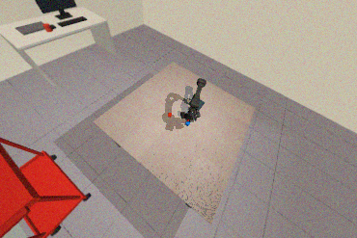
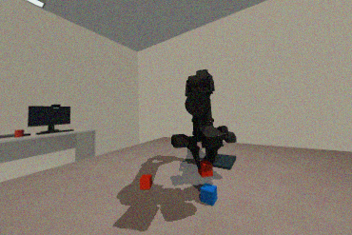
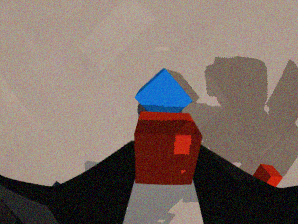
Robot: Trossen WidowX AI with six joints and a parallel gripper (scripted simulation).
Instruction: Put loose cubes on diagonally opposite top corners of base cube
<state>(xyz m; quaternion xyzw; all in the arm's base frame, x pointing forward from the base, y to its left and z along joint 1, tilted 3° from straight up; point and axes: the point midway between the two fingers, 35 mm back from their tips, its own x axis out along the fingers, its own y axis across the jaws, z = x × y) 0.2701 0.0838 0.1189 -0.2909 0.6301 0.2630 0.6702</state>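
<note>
Two red cubes and one blue cube were in view. The gripper (image 1: 187, 116) (image 2: 205, 163) (image 3: 164, 148) was partly closed, its fingers on opposite sides of one red cube (image 2: 205, 168) (image 3: 165, 155), gripping it. In the wrist view the blue base cube (image 1: 187, 123) (image 2: 208, 194) (image 3: 164, 90) showed at twelve o'clock from that held cube, partly hidden behind it; whether the two touched could not be told. The other red cube (image 1: 170, 115) (image 2: 146, 182) (image 3: 269, 175) lay apart, just past three o'clock from the held one there, and at ten o'clock from the blue cube in the top view. Nothing capped the base cube's corner at nine o'clock in the exterior view. The desk (image 1: 72, 32) (image 2: 86, 143) stood well apart, toward ten o'clock from the arm (image 1: 197, 97) (image 2: 199, 99) in the top view.
</note>
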